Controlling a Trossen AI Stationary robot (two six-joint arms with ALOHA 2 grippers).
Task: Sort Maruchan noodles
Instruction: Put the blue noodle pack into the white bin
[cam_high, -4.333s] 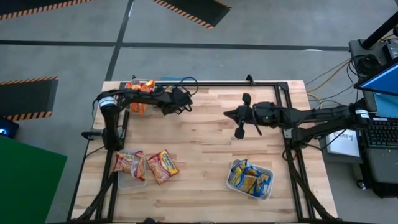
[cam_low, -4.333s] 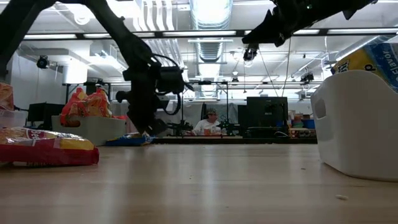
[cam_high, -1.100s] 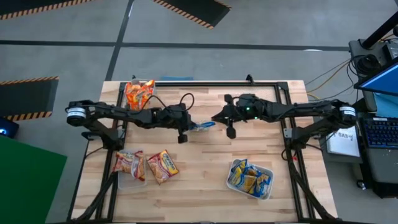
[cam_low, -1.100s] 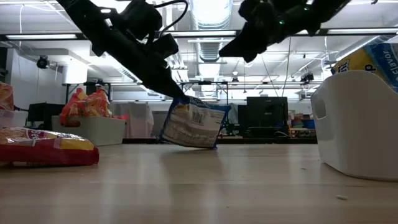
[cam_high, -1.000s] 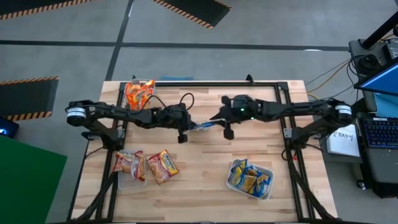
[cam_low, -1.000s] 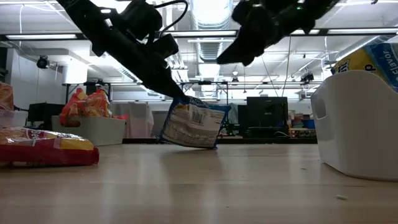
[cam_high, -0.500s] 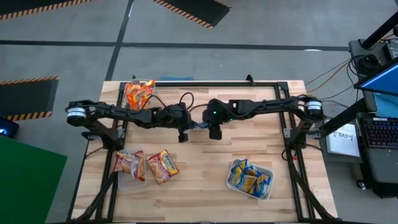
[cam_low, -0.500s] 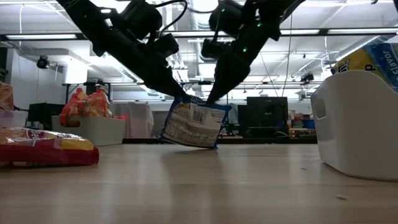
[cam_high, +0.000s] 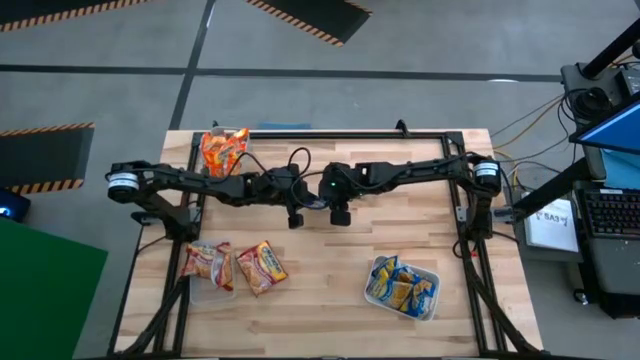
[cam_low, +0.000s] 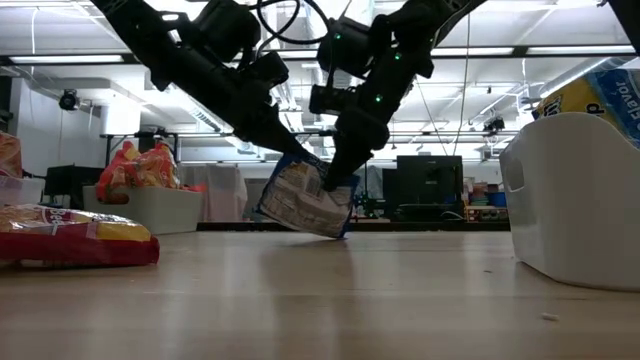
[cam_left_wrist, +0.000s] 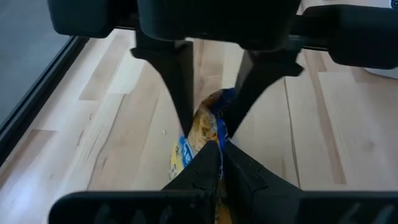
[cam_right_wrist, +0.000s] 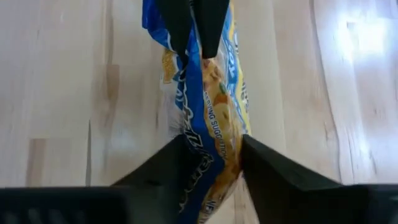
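Note:
A blue Maruchan noodle packet (cam_low: 300, 200) hangs between my two grippers over the middle of the table. My left gripper (cam_low: 290, 152) is shut on its top corner nearer the table's left. My right gripper (cam_low: 338, 170) has come in from the table's right, with one finger on each face of the packet (cam_right_wrist: 217, 93). In the high view the two grippers (cam_high: 293, 215) (cam_high: 340, 213) stand close together and hide most of the packet. Other packets lie in tubs near the table's corners. My left gripper pinches the packet's top edge (cam_left_wrist: 208, 134) between its two fingers, slanting down from the table's left. The packet hangs tilted below it; whether its lower edge (cam_low: 305, 230) rests on the table I cannot tell. My right gripper takes the packet's other upper end (cam_right_wrist: 208, 134) between its two fingers (cam_right_wrist: 177, 155), one on each flat face. It slants down from the table's right, opposite my left gripper's fingers (cam_right_wrist: 180, 25).
A tub of orange packets (cam_high: 222, 150) stands at the far left corner. Red packets lie on a tub (cam_high: 208, 265) at the near left, with one more (cam_high: 262, 267) beside it. A white tub of blue packets (cam_high: 402, 287) is at the near right.
My right gripper has moved toward the table's left and down onto the blue packet, and its fingers now stand around the packet's upper end. The packet has tipped a little. My left gripper has kept its hold.

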